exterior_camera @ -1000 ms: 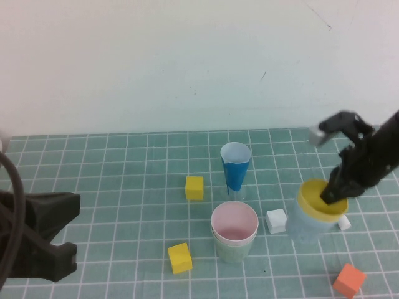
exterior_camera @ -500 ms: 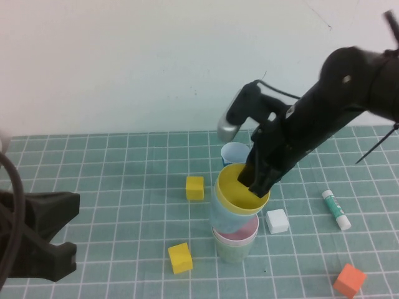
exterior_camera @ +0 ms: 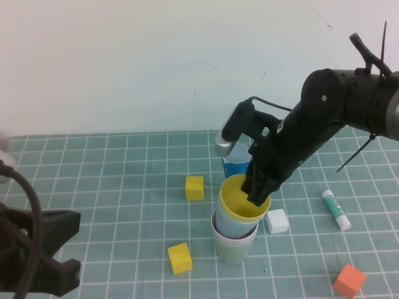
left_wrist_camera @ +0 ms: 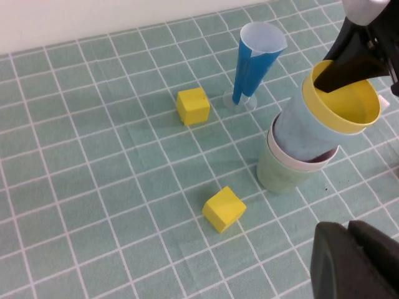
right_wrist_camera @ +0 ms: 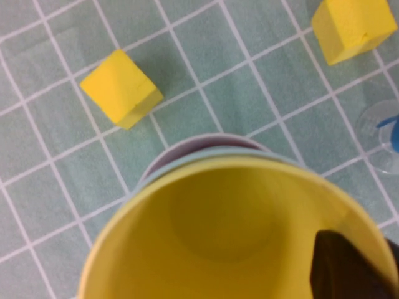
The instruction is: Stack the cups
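My right gripper is shut on the rim of the yellow cup, with one finger inside it. The yellow cup sits nested in the light blue cup. That pair stands tilted in the pink cup, which sits in the pale green cup. The left wrist view shows the same stack: yellow, light blue, pink, pale green. The right wrist view looks down into the yellow cup, with my right gripper at its rim. My left gripper is shut and empty, high at the near left.
A narrow dark blue cone cup stands just behind the stack. Yellow cubes lie to its left and a white cube to its right. A glue stick and an orange cube lie at the right.
My right gripper carried the yellow and light blue cups from the right side over to the pink cup and lowered them into it. The left arm barely moved.
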Tool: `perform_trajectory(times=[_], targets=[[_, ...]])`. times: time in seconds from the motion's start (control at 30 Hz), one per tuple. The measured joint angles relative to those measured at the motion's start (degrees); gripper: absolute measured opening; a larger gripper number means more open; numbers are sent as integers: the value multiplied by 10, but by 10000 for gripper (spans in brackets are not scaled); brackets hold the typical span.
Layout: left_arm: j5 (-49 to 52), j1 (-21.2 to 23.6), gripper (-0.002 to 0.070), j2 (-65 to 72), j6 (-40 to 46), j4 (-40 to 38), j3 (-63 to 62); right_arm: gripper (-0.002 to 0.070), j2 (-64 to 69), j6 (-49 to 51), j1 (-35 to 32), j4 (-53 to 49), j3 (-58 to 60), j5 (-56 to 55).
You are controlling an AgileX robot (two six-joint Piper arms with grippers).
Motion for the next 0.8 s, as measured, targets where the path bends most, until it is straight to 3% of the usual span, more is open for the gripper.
perform_trajectory(times=[0.1, 0.27, 0.4, 0.5, 0.67, 0.8], targets=[[-1, 0, -1, 0, 0, 0, 0, 89, 2, 2, 0, 0, 0, 0], [-12, 0, -1, 0, 0, 0, 0, 269, 2, 23, 0, 0, -1, 0], [-22, 0, -1, 0, 0, 25, 0, 306, 2, 29, 0, -12, -36, 34], [-22, 0, -1, 0, -3, 98, 0, 270, -6, 30, 0, -36, -78, 80], [-16, 0, -1, -28, -83, 248, 0, 66, -72, 42, 0, -113, -126, 136], [-26, 0, -1, -80, -125, 324, 7, 15, -150, 69, 0, -203, -129, 174]])
